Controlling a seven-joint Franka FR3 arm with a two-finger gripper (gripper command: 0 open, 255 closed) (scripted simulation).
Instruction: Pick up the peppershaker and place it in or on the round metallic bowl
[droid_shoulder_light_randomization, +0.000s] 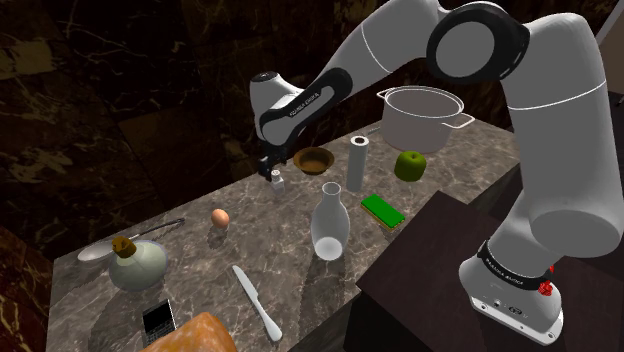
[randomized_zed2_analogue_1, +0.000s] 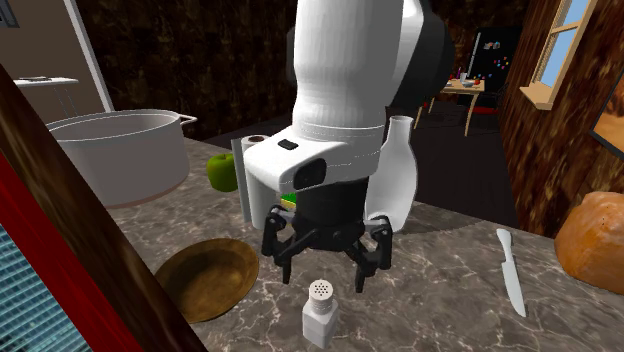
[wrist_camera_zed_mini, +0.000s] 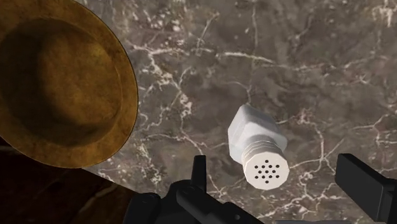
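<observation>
**The all-black two-finger claw (randomized_zed2_analogue_1: 322, 266) is hovering with its jaws spread wide over the pepper shaker.**

The white pepper shaker (randomized_zed2_analogue_1: 320, 312), a square-shouldered block with a round cap pierced by small dark holes, is standing upright on the dark, white-veined marble bench (wrist_camera_zed_mini: 286, 63). In the wrist view it is sitting between the matte black fingers (wrist_camera_zed_mini: 198, 170), which are not touching it. Just beside it, toward the bench's edge, a round shallow bowl (wrist_camera_zed_mini: 60, 89) with a dull bronze-brown sheen and a broad flat rim is resting, empty. Farther along the bench, a smooth white narrow-necked bottle (droid_shoulder_light_randomization: 328, 225) and a plain grey two-handled pot (droid_shoulder_light_randomization: 420, 120) are standing. A pale knife (randomized_zed2_analogue_1: 511, 270) is lying flat on the stone.
</observation>
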